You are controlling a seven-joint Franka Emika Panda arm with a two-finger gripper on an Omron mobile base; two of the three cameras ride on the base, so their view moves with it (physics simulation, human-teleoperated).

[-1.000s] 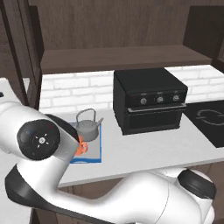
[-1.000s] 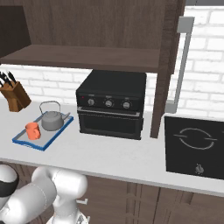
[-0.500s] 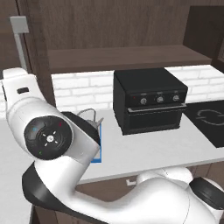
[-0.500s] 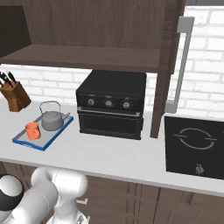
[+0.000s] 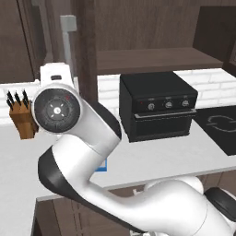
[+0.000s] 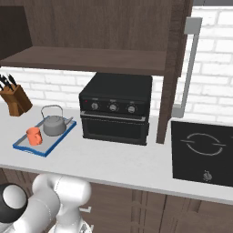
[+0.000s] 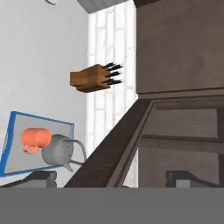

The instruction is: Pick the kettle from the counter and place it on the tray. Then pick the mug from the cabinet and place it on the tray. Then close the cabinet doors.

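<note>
Along the back wall: cabinet [image 6: 91,32], dark brown wood, one shelf, the shelf bare where it can be seen. Cabinet doors [image 6: 175,68]: both stand open, edge-on to the base cameras, each with a long silver bar handle; the left one crosses the hand view as a dark panel close ahead of the camera.

Counter [image 6: 113,159], light grey-white, carrying a black oven box [image 6: 116,108], a dark hob plate [image 6: 202,152] and a knife block [image 6: 14,98].

Tray [image 6: 27,148], blue-rimmed, at the counter's left end near the knife block.

Kettle [image 6: 54,124]: grey, upright on the tray.

Mug [image 6: 33,135]: orange, on the tray just beside the kettle.

Gripper [image 7: 111,177]: two dark fingertips set apart at the bottom of the hand view, nothing between them.

Status, as judged: kettle and mug placements done; closing both doors remains, and the hand appears positioned at the left door.
</note>
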